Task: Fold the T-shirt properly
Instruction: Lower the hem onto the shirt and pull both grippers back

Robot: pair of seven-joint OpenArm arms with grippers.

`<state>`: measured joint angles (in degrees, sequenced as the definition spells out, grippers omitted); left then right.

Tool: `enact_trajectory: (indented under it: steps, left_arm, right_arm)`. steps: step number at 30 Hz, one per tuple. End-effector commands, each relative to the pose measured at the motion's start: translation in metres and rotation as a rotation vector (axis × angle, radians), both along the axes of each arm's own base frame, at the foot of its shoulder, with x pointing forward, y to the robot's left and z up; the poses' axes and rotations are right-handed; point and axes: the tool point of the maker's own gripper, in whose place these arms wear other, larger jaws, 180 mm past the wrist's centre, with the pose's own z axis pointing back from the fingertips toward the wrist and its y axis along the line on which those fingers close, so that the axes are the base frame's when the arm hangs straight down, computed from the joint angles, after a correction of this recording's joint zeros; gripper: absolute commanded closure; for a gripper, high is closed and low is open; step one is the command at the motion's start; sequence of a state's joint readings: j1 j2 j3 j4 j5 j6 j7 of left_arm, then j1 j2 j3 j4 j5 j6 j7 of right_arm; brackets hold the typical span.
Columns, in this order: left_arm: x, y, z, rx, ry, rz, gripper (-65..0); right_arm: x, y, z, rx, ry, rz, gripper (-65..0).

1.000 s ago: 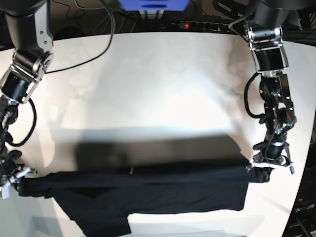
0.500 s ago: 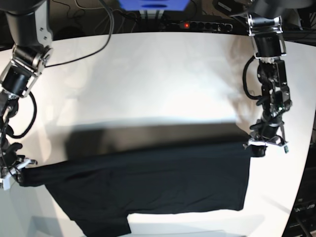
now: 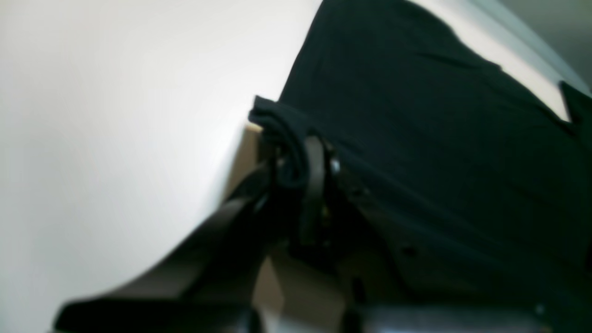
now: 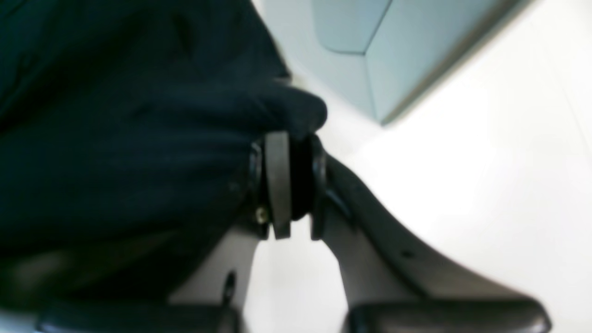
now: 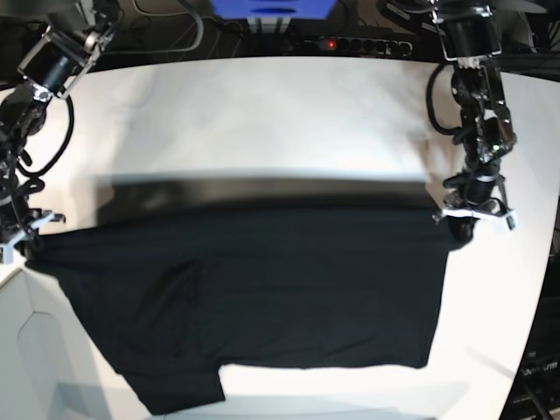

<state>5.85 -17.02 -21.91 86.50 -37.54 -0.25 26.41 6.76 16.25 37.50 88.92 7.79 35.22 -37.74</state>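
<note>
We see the black T-shirt [image 5: 262, 297] spread across the white bench [image 5: 262, 122], our left claw [image 5: 462, 226] pinching one upper corner, our right claw [image 5: 24, 243] pinching the other, top edge stretched between them

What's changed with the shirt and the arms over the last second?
Both end effectors, left and right, carried the T-shirt's held edge away from the table's near side, opening the cloth wider over the table. Unchanged: both remain clamped on its corners.
</note>
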Motion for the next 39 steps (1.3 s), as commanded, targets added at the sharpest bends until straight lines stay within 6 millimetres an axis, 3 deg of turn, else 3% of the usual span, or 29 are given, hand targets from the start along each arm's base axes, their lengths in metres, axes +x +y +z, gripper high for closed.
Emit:
enact_trajectory:
  steps: [1,6,12,18,26,39]
  left_arm:
    - [0.000,0.007,0.015,0.038,-0.046,0.004,-0.1]
    - [-0.035,-0.014,-0.004,0.012,0.008,-0.014,-0.1]
    - [-0.089,-0.033,-0.022,0.004,0.090,-0.039,-0.1]
    - [-0.127,-0.031,-0.033,0.017,0.168,-0.035,-0.1]
    - [-0.147,-0.002,-0.025,0.061,0.185,0.028,-0.1]
    - [-0.170,-0.002,-0.033,0.066,0.242,0.027,-0.1]
  right_arm:
    - [-0.002,-0.012,0.021,-0.031,-0.064,-0.020,0.0]
    - [-0.041,-0.028,-0.006,-0.031,0.022,-0.074,0.0]
    - [-0.074,-0.030,-0.033,-0.041,0.121,-0.075,0.0]
    - [-0.119,-0.029,-0.064,-0.044,0.246,-0.073,0.0]
    - [-0.168,-0.034,-0.087,-0.036,0.351,-0.107,0.0]
    - [-0.210,-0.028,-0.106,-0.016,0.442,-0.123,0.0]
